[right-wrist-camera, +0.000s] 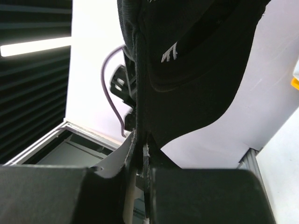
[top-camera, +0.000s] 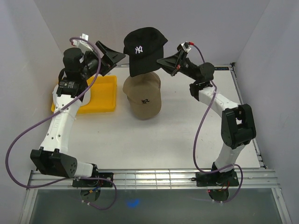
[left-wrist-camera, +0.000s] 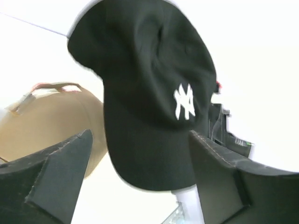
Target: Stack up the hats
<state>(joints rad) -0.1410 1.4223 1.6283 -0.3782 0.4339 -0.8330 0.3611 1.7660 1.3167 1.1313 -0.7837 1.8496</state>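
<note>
**Item 1. Desk** (top-camera: 154,140). White, flat surface. It spreads nearward from the tan cap to the rail where both arms are bolted.

**Item 2. Purple cables** (top-camera: 18,140). One runs along each arm. They loop nearer than the tan cap, on its left and on its right.

**Item 3. Yellow tray** (top-camera: 100,95). A shallow plastic tray flat on the desk, just left of the tan cap and level with it. The left arm crosses over its outer edge.

**Item 4. Tan cap** (top-camera: 142,95). Fabric baseball cap with a small dark embroidered logo on the front and its brim toward the near side. It sits mid-desk, crown up. In the left wrist view (left-wrist-camera: 51,121) the back strap is visible with a trace of pink beside it. What the cap sits on cannot be told.

**Item 5. Black cap** (top-camera: 142,51). Fabric baseball cap with a white embroidered logo. It is held in the air directly above the far part of the tan cap, with its lower edge overlapping the tan crown in the top view. It hangs tilted. The left wrist view (left-wrist-camera: 149,93) shows the brim pointing down and the tan cap behind it.

**Item 6. Right fingers** (top-camera: 168,62). Up and to the right of the tan cap. They are clenched on the right-hand edge of the black cap. The right wrist view (right-wrist-camera: 125,156) shows fabric pinched between the closed pads.

**Item 7. Left fingers** (top-camera: 112,55). Up and to the left of the tan cap, just beside the black cap. They are released and spread wide, holding nothing. In the left wrist view (left-wrist-camera: 56,172) the black cap hangs beyond the gap, untouched by either tip.
</note>
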